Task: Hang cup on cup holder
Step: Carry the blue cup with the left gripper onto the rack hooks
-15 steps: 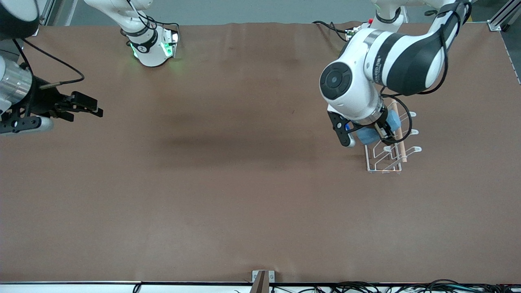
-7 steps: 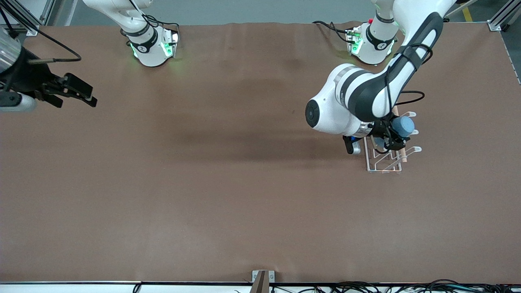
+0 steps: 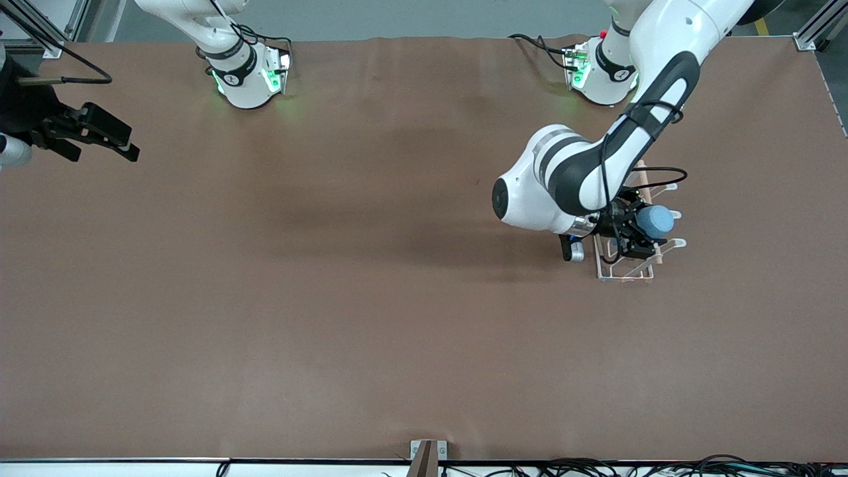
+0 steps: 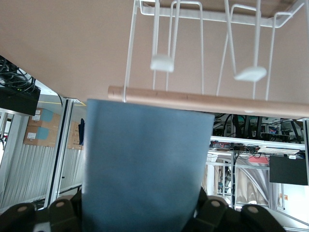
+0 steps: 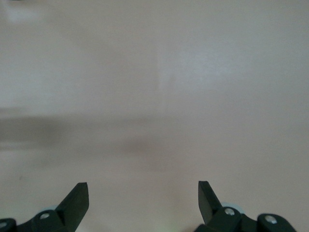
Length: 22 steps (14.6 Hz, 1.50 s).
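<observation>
The brown table (image 3: 371,311) is seen from above. The white cup holder (image 3: 626,268) is placed toward the left arm's end of it. The blue cup (image 3: 654,220) is held tight on its side by the left gripper (image 3: 637,228), right over the cup holder's wooden stick (image 4: 207,100). The right gripper (image 3: 99,136) is kept wide apart and holds nothing over the table's edge, where its arm waits.

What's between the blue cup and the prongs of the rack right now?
Nothing visible. The left end effector holds the cup over the cup holder, by its wooden dowel. The right end effector waits at its table end.
</observation>
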Motion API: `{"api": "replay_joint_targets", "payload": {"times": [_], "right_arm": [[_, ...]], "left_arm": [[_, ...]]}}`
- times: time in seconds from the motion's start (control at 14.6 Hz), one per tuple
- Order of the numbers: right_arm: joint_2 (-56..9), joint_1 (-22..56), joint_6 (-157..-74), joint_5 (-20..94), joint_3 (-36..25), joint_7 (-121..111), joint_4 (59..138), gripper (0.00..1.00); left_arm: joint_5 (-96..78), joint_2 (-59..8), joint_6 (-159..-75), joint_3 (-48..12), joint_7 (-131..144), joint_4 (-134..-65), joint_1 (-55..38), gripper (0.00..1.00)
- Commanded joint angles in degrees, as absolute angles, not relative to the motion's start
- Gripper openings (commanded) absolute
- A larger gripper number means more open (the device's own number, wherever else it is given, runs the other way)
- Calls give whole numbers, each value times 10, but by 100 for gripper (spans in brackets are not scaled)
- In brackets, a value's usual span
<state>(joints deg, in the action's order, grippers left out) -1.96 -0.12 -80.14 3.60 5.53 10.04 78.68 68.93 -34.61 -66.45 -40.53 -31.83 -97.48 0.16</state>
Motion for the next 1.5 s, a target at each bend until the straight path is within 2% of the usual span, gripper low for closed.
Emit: {"api": "replay_joint_targets", "payload": {"times": [0.0,0.82,1.03,1.09,1.16,1.23,1.44], "right_arm": [[-21,-4,-793,17,61,109,781,100],[-21,-4,-788,24,62,73,781,100],[-21,-4,-788,24,62,73,781,100],[-21,-4,-788,24,62,73,781,100],[-21,-4,-788,24,62,72,781,100],[-21,-4,-788,24,62,72,781,100],[-21,-4,-788,24,62,72,781,100]], "left_arm": [[706,-355,-642,-408,-316,-977,3,53],[744,-400,-642,-400,-287,-983,4,54],[751,-409,-642,-400,-286,-982,4,59],[761,-414,-643,-400,-286,-982,4,65],[765,-420,-643,-399,-285,-977,6,78],[766,-421,-645,-399,-279,-976,7,100],[765,-421,-644,-400,-227,-974,2,100]]}}
